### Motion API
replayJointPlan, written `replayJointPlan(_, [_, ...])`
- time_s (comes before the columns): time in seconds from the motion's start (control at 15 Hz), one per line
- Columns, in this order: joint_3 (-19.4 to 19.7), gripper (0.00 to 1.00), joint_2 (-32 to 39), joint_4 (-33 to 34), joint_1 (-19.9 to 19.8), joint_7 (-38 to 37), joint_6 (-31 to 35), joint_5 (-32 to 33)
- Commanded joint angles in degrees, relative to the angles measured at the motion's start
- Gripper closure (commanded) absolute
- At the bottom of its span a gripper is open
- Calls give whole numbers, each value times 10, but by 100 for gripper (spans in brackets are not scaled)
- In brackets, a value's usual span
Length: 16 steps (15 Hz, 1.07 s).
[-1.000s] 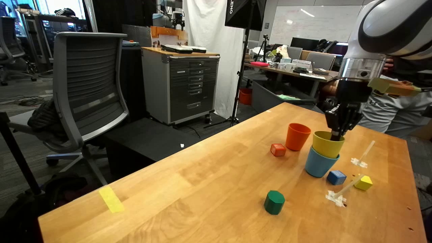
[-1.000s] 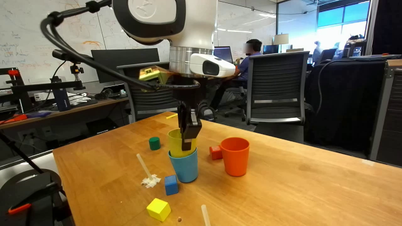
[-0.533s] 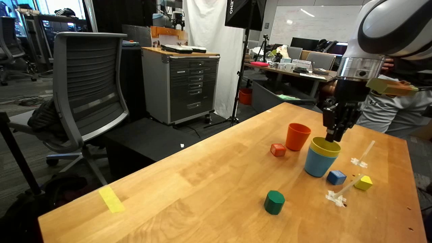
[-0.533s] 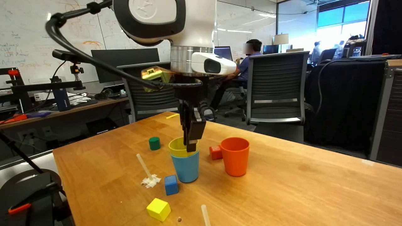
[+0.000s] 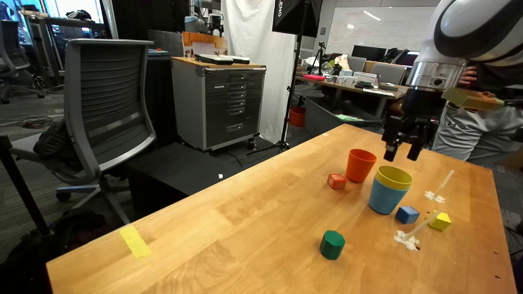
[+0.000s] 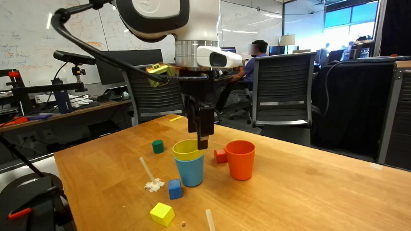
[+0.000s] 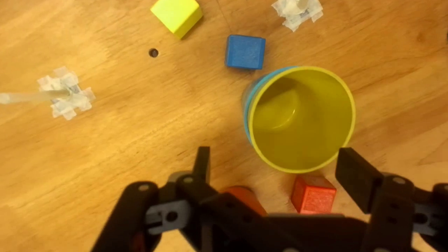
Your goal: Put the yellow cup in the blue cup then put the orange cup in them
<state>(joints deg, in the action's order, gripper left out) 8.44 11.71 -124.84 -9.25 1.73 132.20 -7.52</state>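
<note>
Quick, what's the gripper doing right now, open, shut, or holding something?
Gripper: open, holding nothing; the yellow cup sits clear of it, nested in the blue cup.

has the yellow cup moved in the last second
Yes, downward. In both exterior views, the yellow cup now sits deeper in the blue cup, whose base has not visibly shifted.
</note>
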Motion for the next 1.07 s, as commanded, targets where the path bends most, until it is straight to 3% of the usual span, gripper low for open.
replayJointPlan(0.0, [-5, 0, -28, 20, -8, 13, -11, -29])
replayJointPlan(0.47, [8, 0, 0, 104, -26, -8, -19, -72])
replayJointPlan(1.0, [14, 0, 63, 144, -48, -40, -7, -74])
